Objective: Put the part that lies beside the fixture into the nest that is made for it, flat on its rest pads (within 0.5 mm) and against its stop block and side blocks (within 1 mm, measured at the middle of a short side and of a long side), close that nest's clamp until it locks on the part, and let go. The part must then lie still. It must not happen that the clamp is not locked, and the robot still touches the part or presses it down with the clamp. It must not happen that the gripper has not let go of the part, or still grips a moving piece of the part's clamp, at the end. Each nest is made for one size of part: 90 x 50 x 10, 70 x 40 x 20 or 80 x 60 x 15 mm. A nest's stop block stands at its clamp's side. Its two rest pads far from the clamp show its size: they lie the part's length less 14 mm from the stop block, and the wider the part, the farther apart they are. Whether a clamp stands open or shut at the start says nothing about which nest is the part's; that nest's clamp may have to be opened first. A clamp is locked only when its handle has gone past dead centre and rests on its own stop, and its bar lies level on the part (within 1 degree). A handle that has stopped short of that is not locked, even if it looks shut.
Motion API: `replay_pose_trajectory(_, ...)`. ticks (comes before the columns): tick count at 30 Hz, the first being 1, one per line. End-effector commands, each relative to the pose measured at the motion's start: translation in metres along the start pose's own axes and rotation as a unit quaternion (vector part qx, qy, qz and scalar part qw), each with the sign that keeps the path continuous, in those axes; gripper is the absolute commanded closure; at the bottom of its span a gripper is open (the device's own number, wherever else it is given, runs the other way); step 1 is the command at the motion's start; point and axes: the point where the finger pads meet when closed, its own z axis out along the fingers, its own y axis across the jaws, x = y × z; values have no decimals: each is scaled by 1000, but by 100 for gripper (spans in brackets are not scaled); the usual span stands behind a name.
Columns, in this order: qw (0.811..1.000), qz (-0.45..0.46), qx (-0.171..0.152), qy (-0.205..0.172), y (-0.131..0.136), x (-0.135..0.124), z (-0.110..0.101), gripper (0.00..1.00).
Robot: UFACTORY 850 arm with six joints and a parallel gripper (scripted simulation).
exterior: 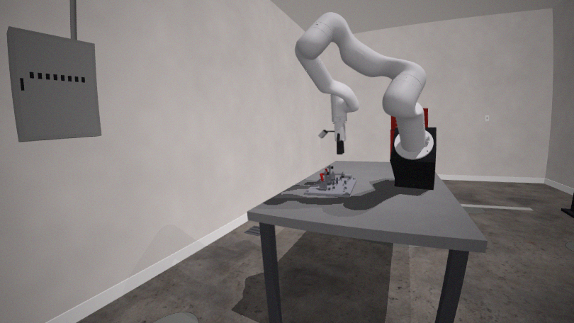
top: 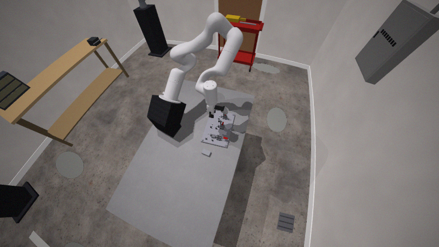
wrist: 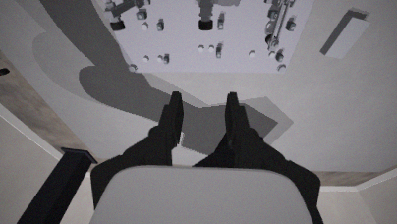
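I hold the hand (wrist: 203,114) high above the worktop (exterior: 401,224), just short of the near edge of the fixture plate (wrist: 236,61). Its fingers stand partly spread, with only worktop and shadow visible between them — the hand carries nothing.

The part (wrist: 344,34), a flat grey block, lies on the worktop beyond the hand and off to its right in the wrist view, beside the fixture plate and apart from it. In the top view the part (top: 206,152) rests just past the plate's end farthest from the hand.

Step in hand, as I judge it: approach. Nothing is grasped and no nest is loaded. Three clamps (top: 223,124) with red handles stand along the far side of the plate; at this size I cannot tell which are open or shut.

Next move, in my judgement: compare the spacing of the far rest pads to identify the matching nest, then travel across the plate, align the fingers across the part's narrow dimension, and descend — the present spread may need widening first.
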Motion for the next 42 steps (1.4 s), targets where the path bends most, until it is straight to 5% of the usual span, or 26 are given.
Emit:
replay_pose_trajectory(1,1000,0,0,0,0,0,0,53)
replay_pose_trajectory(18,1000,0,0,0,0,0,0,53)
replay_pose_trajectory(19,1000,0,0,0,0,0,0,0)
replay_pose_trajectory(42,1000,0,0,0,0,0,0,0)
